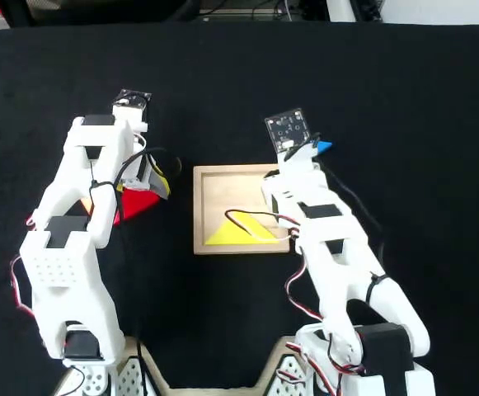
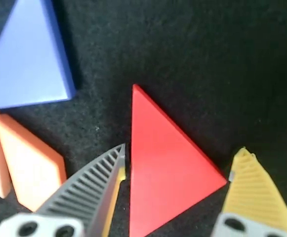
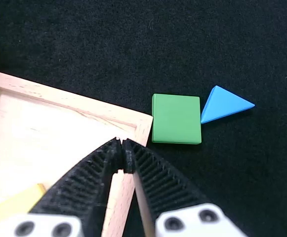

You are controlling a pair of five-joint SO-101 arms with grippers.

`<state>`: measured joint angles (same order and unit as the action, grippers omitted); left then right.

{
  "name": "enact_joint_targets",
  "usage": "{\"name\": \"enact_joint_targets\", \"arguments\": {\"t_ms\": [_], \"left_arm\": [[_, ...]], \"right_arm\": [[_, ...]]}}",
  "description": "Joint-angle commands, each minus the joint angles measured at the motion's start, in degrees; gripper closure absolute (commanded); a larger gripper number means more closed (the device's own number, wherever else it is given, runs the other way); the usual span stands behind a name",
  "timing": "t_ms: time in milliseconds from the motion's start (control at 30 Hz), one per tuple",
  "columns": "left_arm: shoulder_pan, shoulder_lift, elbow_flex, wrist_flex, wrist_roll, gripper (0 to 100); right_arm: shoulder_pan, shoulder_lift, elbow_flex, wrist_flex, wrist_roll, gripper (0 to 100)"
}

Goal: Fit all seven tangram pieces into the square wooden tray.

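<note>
The square wooden tray [image 1: 199,210] lies mid-table with a yellow triangle [image 1: 232,234] in its near part. In the left wrist view a red triangle [image 2: 158,163] lies flat on the black cloth, and my left gripper [image 2: 183,150] stands open with one finger at each side of it. My right gripper [image 3: 121,144] is shut and empty, hovering over the tray's corner rim [image 3: 84,109]. Just beyond that corner lie a green square [image 3: 176,119] and a small blue triangle [image 3: 225,104], touching each other. The yellow triangle's corner [image 3: 12,207] shows inside the tray.
A large violet-blue triangle [image 2: 27,59] and two orange pieces [image 2: 29,170] lie close beside the red one. The red triangle [image 1: 137,203] sits left of the tray. Black cloth covers the table, with open room at the back and right.
</note>
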<state>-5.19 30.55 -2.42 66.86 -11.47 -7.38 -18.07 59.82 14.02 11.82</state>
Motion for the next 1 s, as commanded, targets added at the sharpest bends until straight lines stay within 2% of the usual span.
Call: {"name": "enact_joint_targets", "arguments": {"t_ms": [0,133,800,967], "left_arm": [[0.8,0.2,-2.0,0.0,0.1,67],[0.8,0.2,-2.0,0.2,-4.3,67],[0.7,0.5,-2.1,0.1,-6.6,67],[0.7,0.4,-2.2,0.1,-6.6,74]], "right_arm": [[-0.6,-2.2,-0.6,-1.0,0.7,98.4],[-0.6,-2.2,-0.6,-1.0,0.7,98.4],[-0.6,-2.2,-0.5,-1.1,0.7,98.4],[-0.6,-2.2,-0.5,-1.1,0.7,98.4]]}}
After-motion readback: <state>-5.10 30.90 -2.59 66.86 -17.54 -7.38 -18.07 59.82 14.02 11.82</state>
